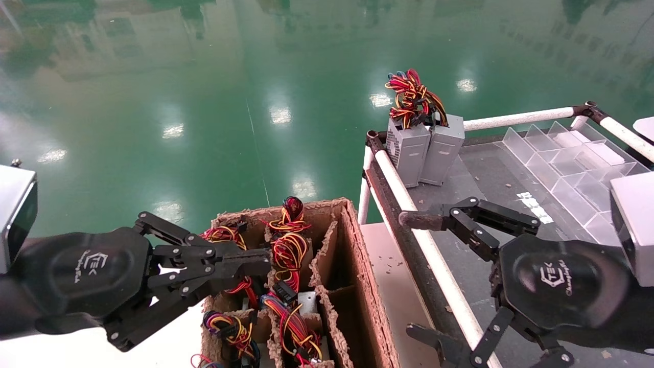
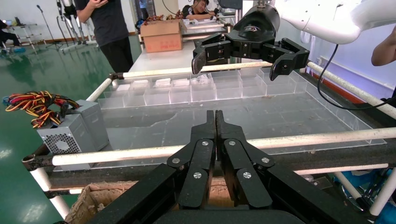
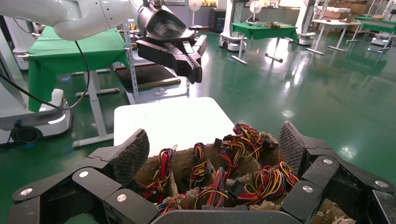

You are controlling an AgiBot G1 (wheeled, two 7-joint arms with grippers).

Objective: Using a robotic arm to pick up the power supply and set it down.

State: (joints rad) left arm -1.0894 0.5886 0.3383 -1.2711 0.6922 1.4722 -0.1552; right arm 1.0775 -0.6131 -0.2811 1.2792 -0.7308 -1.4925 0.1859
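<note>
Head view is showing a grey-topped table point(image 1: 490, 174) framed in white pipe, where two small oblong grey sheet-metal power supplies point(image 1: 425, 148) are standing upright at its far left corner, touching each other, red, yellow and black wire bundles sprouting from their tops. Beside the table a brown pulp-cardboard divider box point(image 1: 352, 266) is holding more wired units. Over it the black left gripper point(image 1: 263, 261) is hovering, jaws pressed together. Above the table's left rail the black right gripper point(image 1: 416, 276) is hanging, jaws spread wide.
</note>
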